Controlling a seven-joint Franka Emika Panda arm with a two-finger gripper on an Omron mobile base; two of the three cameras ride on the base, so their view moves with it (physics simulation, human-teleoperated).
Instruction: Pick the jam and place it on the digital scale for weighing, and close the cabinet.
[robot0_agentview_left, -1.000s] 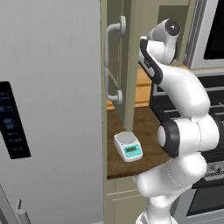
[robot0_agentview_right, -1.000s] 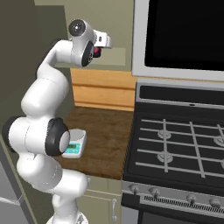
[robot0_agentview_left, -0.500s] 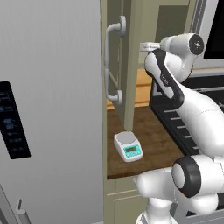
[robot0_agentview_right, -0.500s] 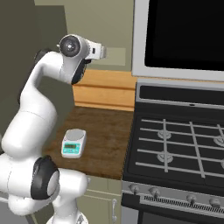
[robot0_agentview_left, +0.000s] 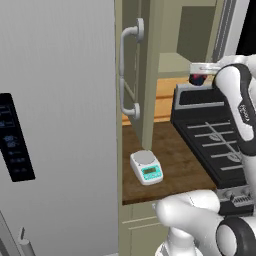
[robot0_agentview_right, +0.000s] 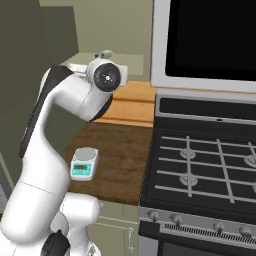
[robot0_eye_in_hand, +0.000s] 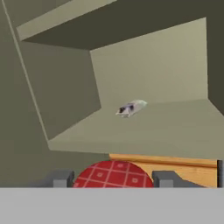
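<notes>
Hand view | gripper clamps jam | cabinet open | digital scale on wooden counter

Far to the left of the end effector stands a tall grey fridge, flat-fronted, with a black panel set low on its door. Below the end effector runs a dark wooden surface, backed by a light, honey-coloured wooden strip along the wall. To its right and lower sits a black stove with grey burner grates and a row of knobs. Above the stove hangs a white-framed appliance with a black window. Beige cupboard fronts lie under the surface. The light is even and soft.
</notes>
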